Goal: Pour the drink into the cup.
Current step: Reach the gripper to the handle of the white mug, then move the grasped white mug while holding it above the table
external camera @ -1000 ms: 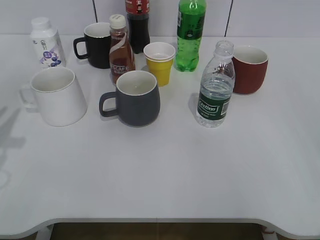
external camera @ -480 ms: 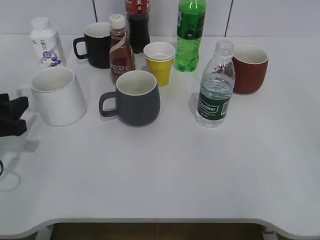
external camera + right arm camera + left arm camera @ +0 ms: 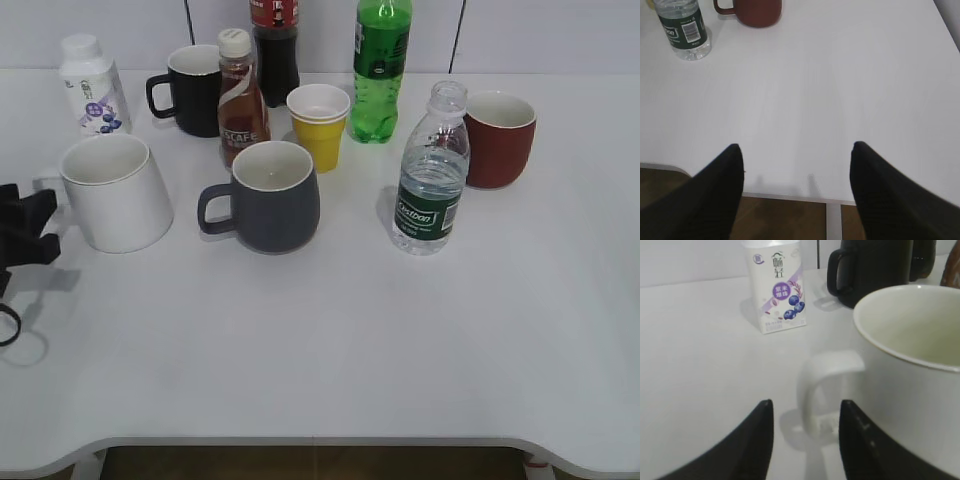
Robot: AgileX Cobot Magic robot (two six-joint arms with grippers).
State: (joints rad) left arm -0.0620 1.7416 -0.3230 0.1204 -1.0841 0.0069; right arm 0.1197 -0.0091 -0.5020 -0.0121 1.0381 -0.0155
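Observation:
The clear water bottle (image 3: 430,170) with a dark green label and no cap stands upright right of centre; it also shows in the right wrist view (image 3: 682,27) at the top left. The large white mug (image 3: 118,193) stands at the left, its handle pointing left. My left gripper (image 3: 30,225) is open at the left edge, next to that handle. In the left wrist view the white mug (image 3: 910,365) fills the right side, and its handle lies between my open fingers (image 3: 805,410). My right gripper (image 3: 795,155) is open and empty over the table's front edge, outside the exterior view.
A dark grey mug (image 3: 270,197), a brown coffee bottle (image 3: 241,100), a yellow paper cup (image 3: 320,125), a black mug (image 3: 192,90), a green soda bottle (image 3: 380,70), a dark cola bottle (image 3: 275,45), a white yoghurt bottle (image 3: 92,85) and a red-brown mug (image 3: 498,138) stand around.
My left gripper has come into view from the left edge and moved up to the white mug's handle. Nothing else has moved.

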